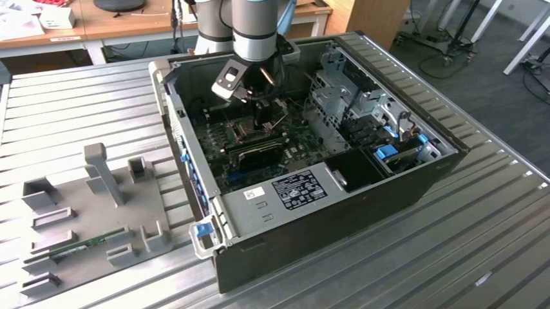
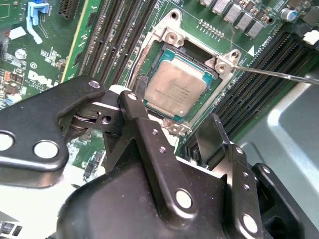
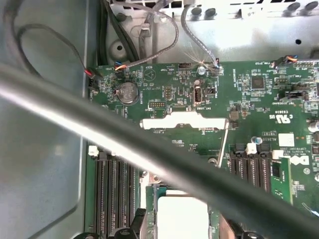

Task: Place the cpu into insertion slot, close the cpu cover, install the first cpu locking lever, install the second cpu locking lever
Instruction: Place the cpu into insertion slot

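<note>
Exterior view: open computer case point(image 1: 344, 212) lies on its side mid-tabletop point(image 1: 77, 96). The arm point(image 1: 254, 32) drops into it from 12 o'clock. A grey fixture tray point(image 1: 94, 212) sits at about 8 o'clock of the case, well apart.

Second wrist view: the cpu point(image 2: 174, 89) is seated flat in the insertion slot point(image 2: 169, 37), metal face up and square to the rim, with green circuit board point(image 2: 30, 64) around it. So the placing step looks done.

The hand point(image 2: 172, 119) hovers just above the near edge of the socket. Its fingers point(image 2: 144, 134) are spread apart and grip nothing.

First wrist view: a pale metal plate point(image 3: 184, 122) stands up at the far end of the socket. I take it for the cpu cover, raised and not yet over the chip. A thin wire locking lever point(image 2: 279, 73) juts free beside the socket, unlatched.

My reading is that the cover step is the one in hand, with both levers left to do. It calls for a gentle push on the raised plate so it swings down flat over the chip without touching the chip's face. The main risk would be catching the free lever under the plate.
</note>
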